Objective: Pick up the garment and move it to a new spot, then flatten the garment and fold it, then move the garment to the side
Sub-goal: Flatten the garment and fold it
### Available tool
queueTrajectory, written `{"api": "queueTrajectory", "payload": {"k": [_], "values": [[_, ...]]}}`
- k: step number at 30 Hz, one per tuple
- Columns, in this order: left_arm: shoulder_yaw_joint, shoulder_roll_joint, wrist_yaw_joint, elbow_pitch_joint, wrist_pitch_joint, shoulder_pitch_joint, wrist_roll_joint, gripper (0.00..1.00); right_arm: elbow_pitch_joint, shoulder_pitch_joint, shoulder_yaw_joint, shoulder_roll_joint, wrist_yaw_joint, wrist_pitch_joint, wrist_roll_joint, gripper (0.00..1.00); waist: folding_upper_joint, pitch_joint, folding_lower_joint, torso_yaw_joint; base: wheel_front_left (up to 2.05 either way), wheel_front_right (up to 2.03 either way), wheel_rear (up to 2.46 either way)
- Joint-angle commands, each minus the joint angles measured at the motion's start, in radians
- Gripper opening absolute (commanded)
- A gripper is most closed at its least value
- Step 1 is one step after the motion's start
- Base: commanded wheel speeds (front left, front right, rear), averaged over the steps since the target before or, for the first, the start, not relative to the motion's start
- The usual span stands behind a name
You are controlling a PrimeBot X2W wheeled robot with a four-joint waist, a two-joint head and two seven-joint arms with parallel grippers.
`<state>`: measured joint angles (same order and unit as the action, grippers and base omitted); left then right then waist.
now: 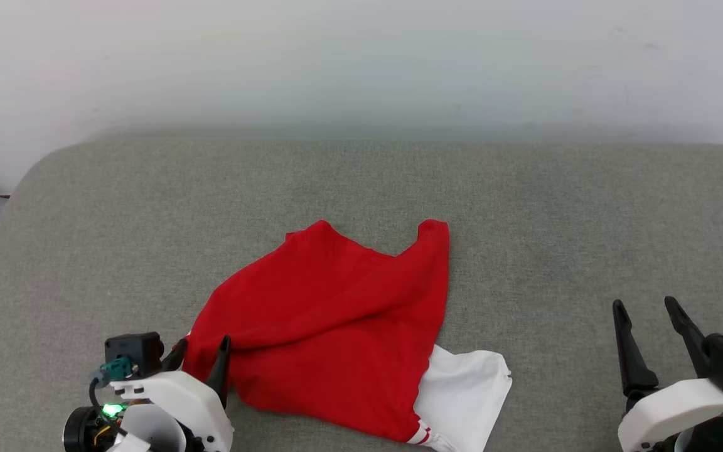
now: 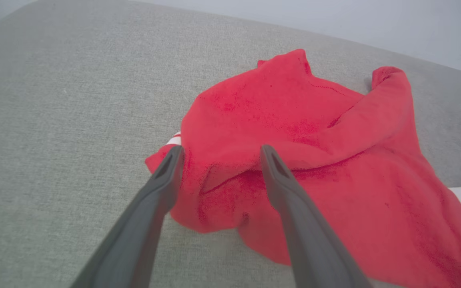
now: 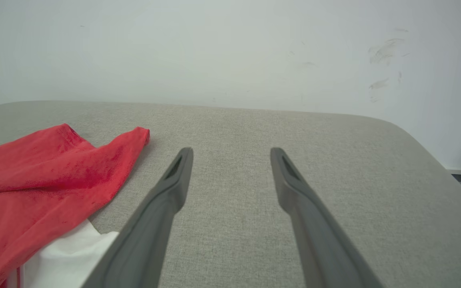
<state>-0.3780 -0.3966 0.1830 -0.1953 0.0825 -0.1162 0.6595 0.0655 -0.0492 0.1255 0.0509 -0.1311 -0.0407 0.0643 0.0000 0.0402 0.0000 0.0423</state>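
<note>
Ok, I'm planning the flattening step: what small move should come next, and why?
Probably bring the right tool leftward to the white section. The garment lies rumpled, red folded over itself; the left tool stands open astride its red edge, while the right tool is open and apart from the cloth.

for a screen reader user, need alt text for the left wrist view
The left pincer, jaws open, points at the near edge of a crumpled red garment lying on a grey fabric surface. A white part of it shows at the right edge.
</note>
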Motion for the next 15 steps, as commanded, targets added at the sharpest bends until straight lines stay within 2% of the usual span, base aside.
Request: {"api": "queueTrajectory", "payload": {"k": [1, 2, 6, 10, 15], "values": [[0.005, 0.006, -0.004, 0.005, -0.023, 0.014, -0.006, 1.00, 0.003, -0.013, -0.003, -0.001, 0.001, -0.002, -0.005, 1.00, 0.0000, -0.015, 0.0000, -0.001, 0.00, 0.00, 0.00], [0.009, 0.010, -0.008, 0.029, -0.106, 0.036, -0.027, 1.00, 0.005, -0.022, -0.009, -0.001, 0.001, -0.008, -0.006, 1.00, 0.0000, -0.038, 0.0000, -0.005, 0.00, 0.00, 0.00], [0.013, 0.011, -0.012, 0.071, -0.211, 0.061, -0.058, 1.00, 0.012, -0.033, -0.014, -0.001, 0.001, -0.014, -0.006, 1.00, 0.0000, -0.055, 0.0000, -0.008, 0.00, 0.00, 0.00], [0.005, 0.027, -0.004, 0.113, -0.281, 0.077, -0.085, 1.00, 0.015, -0.040, -0.016, -0.001, 0.001, -0.019, -0.010, 1.00, 0.0000, -0.063, 0.0000, -0.010, 0.00, 0.00, 0.00], [-0.008, 0.045, 0.007, 0.160, -0.317, 0.092, -0.120, 1.00, 0.011, -0.051, -0.018, -0.001, 0.001, -0.040, -0.010, 1.00, 0.0000, -0.067, 0.0000, -0.008, 0.00, 0.00, 0.00]]}}
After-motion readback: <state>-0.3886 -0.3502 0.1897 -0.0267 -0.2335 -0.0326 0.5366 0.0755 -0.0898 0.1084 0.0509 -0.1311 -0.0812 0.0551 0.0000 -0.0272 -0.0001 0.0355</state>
